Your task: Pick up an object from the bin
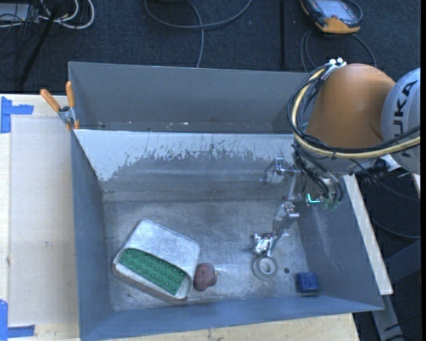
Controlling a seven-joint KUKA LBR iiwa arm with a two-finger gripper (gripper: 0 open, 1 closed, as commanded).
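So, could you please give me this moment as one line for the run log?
gripper low in bin | close by grey ring | blue block to its right | green-white sponge, brown lump to left

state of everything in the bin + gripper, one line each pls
grey ring: lying flat, hole up.
gripper: low, just over the grey ring.
white pad with green face: lying askew, green face showing.
reddish-brown lump: resting against the pad's right end.
blue block: resting apart from the rest.

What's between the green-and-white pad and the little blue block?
Camera view shows a maroon lump beside the pad, then a grey ring nearer the blue block.
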